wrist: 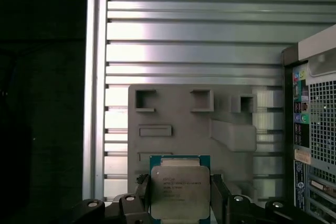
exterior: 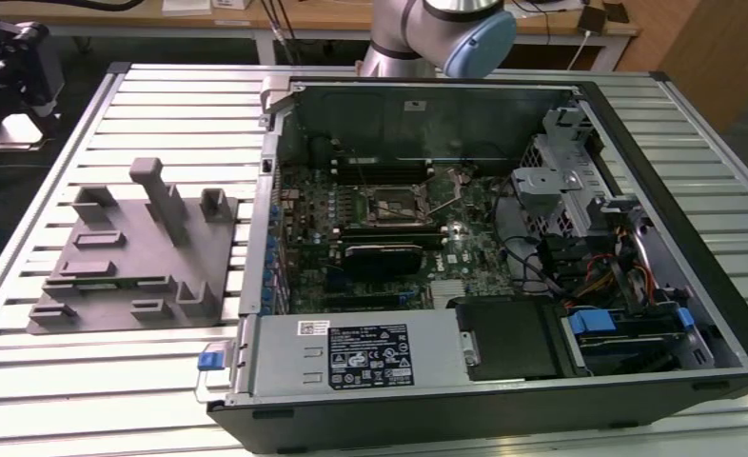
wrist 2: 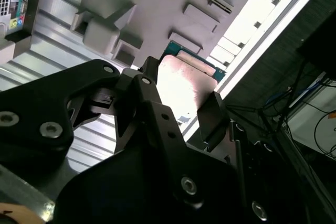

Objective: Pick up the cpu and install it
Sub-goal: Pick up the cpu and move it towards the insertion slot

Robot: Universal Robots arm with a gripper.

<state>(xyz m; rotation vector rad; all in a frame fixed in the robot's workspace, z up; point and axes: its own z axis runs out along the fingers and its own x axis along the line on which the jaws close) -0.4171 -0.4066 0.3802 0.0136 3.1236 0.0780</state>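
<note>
The cpu [wrist: 180, 190], a small square chip with a silvery metal top and a green edge, sits between my gripper's [wrist: 180, 199] two black fingers [wrist: 217, 195], which are shut on its opposite sides. The second wrist view has the same grip: the cpu [wrist 2: 187, 77] is held in the gripper [wrist 2: 181, 95], well above the grey moulded tray [wrist 2: 157, 3]. In the first wrist view the tray [wrist: 178, 124] lies below the chip on the slatted table. In the exterior view the arm [exterior: 441, 33] rises at the back, and the open socket [exterior: 387, 202] sits on the motherboard inside the case.
The open computer case [exterior: 679, 238] fills the exterior view's right, with a power supply [exterior: 348, 354] at its front and drive cages [exterior: 571, 181] on its right side. The grey tray [exterior: 133, 248] with upright posts lies to its left. The case's rear panel [wrist: 315, 129] stands beside the tray.
</note>
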